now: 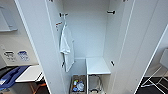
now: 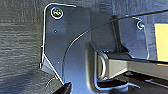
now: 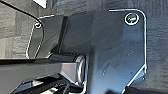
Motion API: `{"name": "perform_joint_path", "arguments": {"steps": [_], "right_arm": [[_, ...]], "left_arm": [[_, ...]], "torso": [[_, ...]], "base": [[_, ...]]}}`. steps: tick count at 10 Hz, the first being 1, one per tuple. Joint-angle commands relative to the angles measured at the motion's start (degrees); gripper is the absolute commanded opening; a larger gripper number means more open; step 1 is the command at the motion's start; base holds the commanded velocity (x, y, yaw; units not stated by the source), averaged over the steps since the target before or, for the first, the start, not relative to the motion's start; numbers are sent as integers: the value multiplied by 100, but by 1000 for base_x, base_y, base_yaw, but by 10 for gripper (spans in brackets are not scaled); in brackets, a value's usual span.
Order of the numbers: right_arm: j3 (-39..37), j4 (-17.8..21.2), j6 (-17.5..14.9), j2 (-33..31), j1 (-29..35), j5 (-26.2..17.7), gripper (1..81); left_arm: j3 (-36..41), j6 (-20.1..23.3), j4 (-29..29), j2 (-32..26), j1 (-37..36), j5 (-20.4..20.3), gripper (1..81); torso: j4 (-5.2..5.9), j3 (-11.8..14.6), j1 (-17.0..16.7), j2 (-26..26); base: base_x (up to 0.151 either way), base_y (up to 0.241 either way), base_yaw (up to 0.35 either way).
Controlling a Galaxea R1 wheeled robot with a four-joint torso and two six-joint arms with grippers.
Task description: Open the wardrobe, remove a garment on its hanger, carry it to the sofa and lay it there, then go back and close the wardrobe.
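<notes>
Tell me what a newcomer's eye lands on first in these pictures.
First, the wardrobe standing wide open, its white inside nearly bare. A white T-shirt hangs high against its left wall. Low down, a white shelf sits at the right, with a box of small items on the bottom.

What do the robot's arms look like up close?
In the left wrist view there is a wide dark plate with rounded corners and a shiny round fitting at one corner. A thin black cable curves across it, beside a grey jointed bar. The right wrist view shows a matching dark plate.
</notes>
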Motion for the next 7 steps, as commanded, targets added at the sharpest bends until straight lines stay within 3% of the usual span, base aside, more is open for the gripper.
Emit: {"name": "perform_joint_path", "arguments": {"steps": [1, 2, 3, 4, 6, 7], "right_arm": [[-7, -44, 9, 15, 207, -277, 811], [-7, -44, 9, 23, 233, -277, 811], [-7, -44, 18, 32, 242, -277, 811], [-7, -44, 35, 32, 268, -277, 811], [-16, -44, 44, 49, 303, -277, 811], [-16, -35, 44, 58, 321, -277, 811]], "left_arm": [[-50, -44, -415, -70, -39, 286, 811], [-50, 107, -603, -18, -30, 418, 811], [-50, 713, -1024, 132, 14, 998, 811], [-50, 2145, -2210, 290, 15, 1341, 811], [-7, 5982, -5514, 334, -21, 1324, 811], [71, 7194, -6487, 308, -38, 1332, 811]], "torso": [[0, -11, 2, 0], [0, 109, -5, -2], [0, 146, -7, -7], [0, 186, -7, -7], [0, 177, -7, -9], [0, 179, -7, -9]], "base": [[0, 0, 0], [0, 0, 0], [0, 0, 0], [0, 0, 0], [0, 0, 0], [0, 0, 0]]}}
